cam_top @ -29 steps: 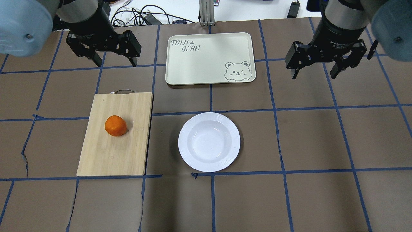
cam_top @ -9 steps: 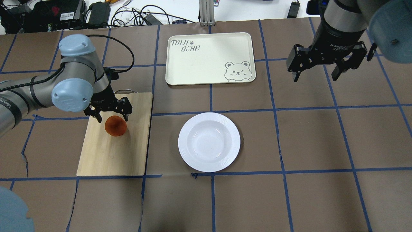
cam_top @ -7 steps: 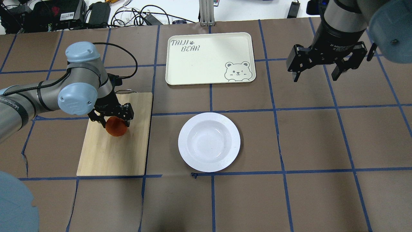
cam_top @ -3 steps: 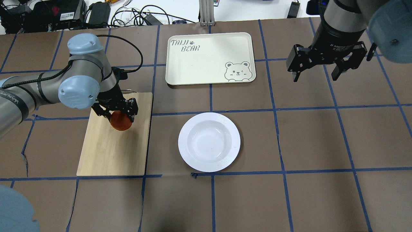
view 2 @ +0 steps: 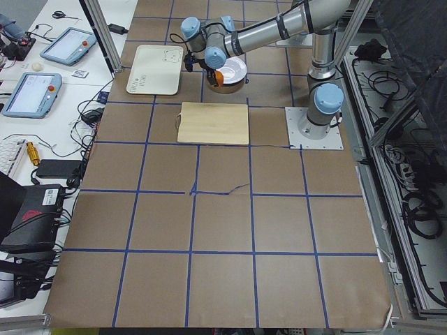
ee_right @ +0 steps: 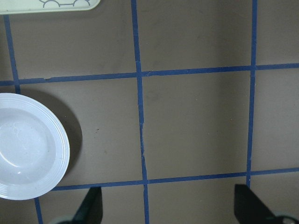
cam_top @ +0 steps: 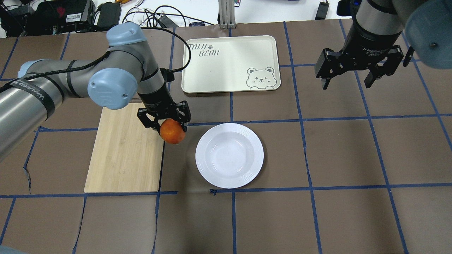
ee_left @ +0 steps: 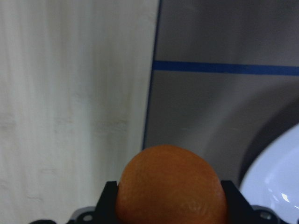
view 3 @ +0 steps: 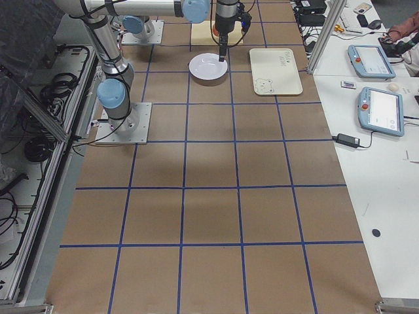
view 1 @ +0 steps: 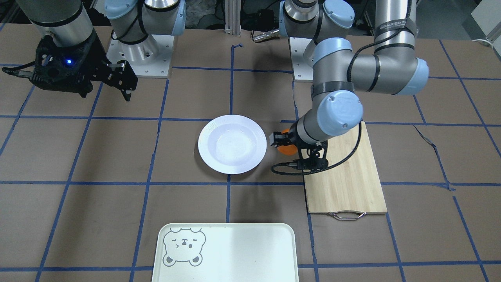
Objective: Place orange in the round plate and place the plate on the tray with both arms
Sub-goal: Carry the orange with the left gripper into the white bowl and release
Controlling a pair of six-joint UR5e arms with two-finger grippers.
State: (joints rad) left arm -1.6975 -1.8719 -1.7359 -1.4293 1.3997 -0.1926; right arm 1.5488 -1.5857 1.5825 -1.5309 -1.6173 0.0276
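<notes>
My left gripper [cam_top: 170,129] is shut on the orange [cam_top: 172,131] and holds it in the air over the right edge of the bamboo board [cam_top: 123,155], just left of the round plate [cam_top: 203,155]. In the left wrist view the orange [ee_left: 170,186] sits between the fingers, with the plate's rim [ee_left: 275,186] at the right. The white plate [view 1: 207,137] lies on the table with nothing in it. The cream tray [cam_top: 229,63] with the bear face lies beyond it. My right gripper [cam_top: 346,85] hangs open to the right of the tray, holding nothing.
The bamboo board [view 1: 344,172] with its metal handle lies left of the plate, under my left arm. Cables and boxes lie past the table's far edge. Brown paper with blue tape lines covers the table.
My left arm came down to the orange on the board, shut on it, lifted it and carried it right, to the board's edge beside the plate. The right arm has stayed put.
</notes>
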